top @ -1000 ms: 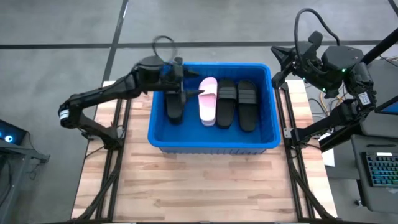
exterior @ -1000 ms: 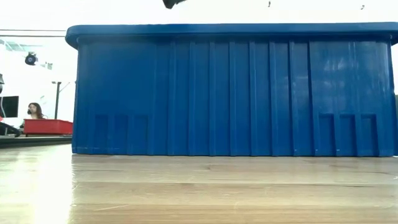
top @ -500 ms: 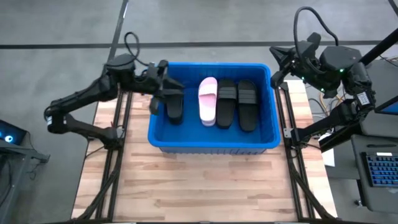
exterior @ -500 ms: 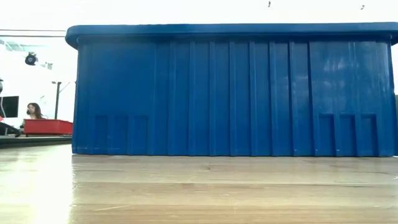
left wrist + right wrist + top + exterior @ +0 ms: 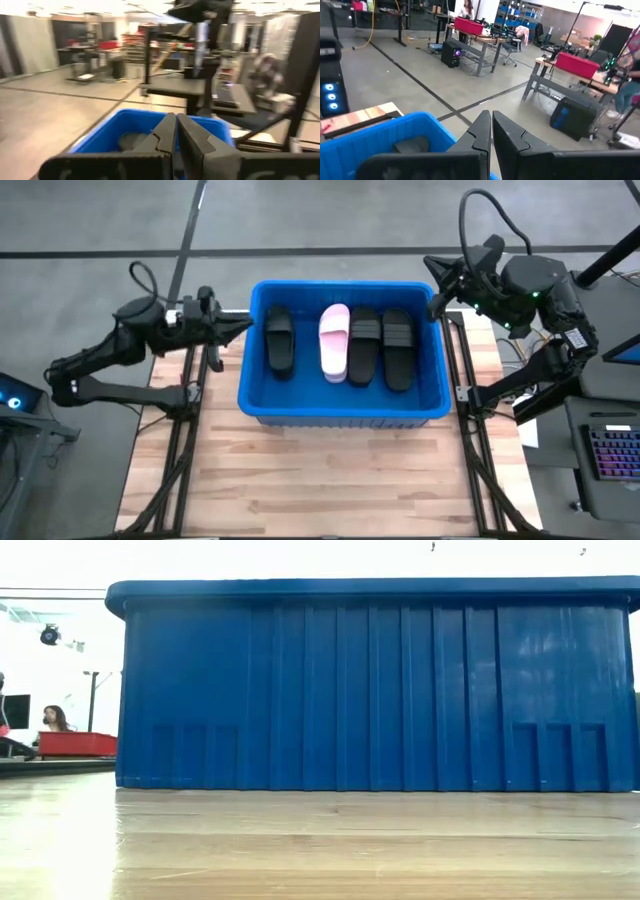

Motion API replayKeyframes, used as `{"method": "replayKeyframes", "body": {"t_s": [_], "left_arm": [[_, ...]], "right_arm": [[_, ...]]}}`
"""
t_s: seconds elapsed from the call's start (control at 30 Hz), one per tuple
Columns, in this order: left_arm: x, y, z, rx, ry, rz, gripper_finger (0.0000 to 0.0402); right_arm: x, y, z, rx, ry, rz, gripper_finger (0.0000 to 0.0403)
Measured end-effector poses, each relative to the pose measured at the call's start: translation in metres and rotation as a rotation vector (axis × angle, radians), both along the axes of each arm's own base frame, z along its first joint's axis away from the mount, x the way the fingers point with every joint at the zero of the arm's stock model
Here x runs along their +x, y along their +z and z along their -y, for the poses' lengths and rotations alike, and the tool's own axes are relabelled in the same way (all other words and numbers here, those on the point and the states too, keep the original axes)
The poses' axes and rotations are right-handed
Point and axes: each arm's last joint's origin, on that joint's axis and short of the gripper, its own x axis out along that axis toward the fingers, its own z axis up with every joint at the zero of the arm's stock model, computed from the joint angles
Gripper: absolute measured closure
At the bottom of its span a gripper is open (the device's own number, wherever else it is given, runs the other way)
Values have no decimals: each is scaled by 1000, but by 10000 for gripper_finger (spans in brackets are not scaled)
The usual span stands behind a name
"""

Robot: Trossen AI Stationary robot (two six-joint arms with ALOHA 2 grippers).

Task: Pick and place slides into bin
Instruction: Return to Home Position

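Bin [image 5: 340,408] is sitting on the wooden surface [image 5: 320,480], in the upper half of the high view, w/ one long wall facing the bare planks below it. Four slides are lying flat on the bin floor, side by side, all running lengthwise across the bin's short dimension. First black slide [image 5: 280,342] is lying nearest the left wall, w/ a blue gap btwn it and the next one. Pink slide [image 5: 334,340] is lying approx mid-bin, touching the second black slide [image 5: 363,343]. Third black slide [image 5: 397,345] is lying just beside that one and close to the right wall.

L hand [image 5: 176,120] is hovering outside the bin, just beside its left rim near the upper-left corner in the high view, and is pointing toward the bin. Its fingers are pressing together w/ nothing btwn them. L arm is reaching in from beyond the surface's left edge.

R hand [image 5: 491,117] is hanging by the bin's upper-right corner, outside the rim. Its fingers are also together and gripping nothing.

In the low view the bin's ribbed outer wall is filling most of the frame, resting on the wood. Far off in the room bkgd, a person [image 5: 55,718] is sitting behind a red tub [image 5: 78,743].
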Motion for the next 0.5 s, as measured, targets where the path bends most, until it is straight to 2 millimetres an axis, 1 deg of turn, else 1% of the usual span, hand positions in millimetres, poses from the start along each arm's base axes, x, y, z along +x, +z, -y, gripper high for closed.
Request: {"method": "replayKeyframes", "body": {"t_s": [0.1,0.3,0.4,0.5], "left_arm": [[-3,-18,7,-12,36,-14,401],[-2,-51,25,0,-38,66,401],[-11,-68,30,21,-49,42,401],[-27,-85,30,26,-41,12,401]], "right_arm": [[2,-1,0,33,-5,31,394],[7,-4,0,79,-14,65,394],[12,-7,0,92,-13,63,394],[18,-10,0,92,-13,52,394]]}}
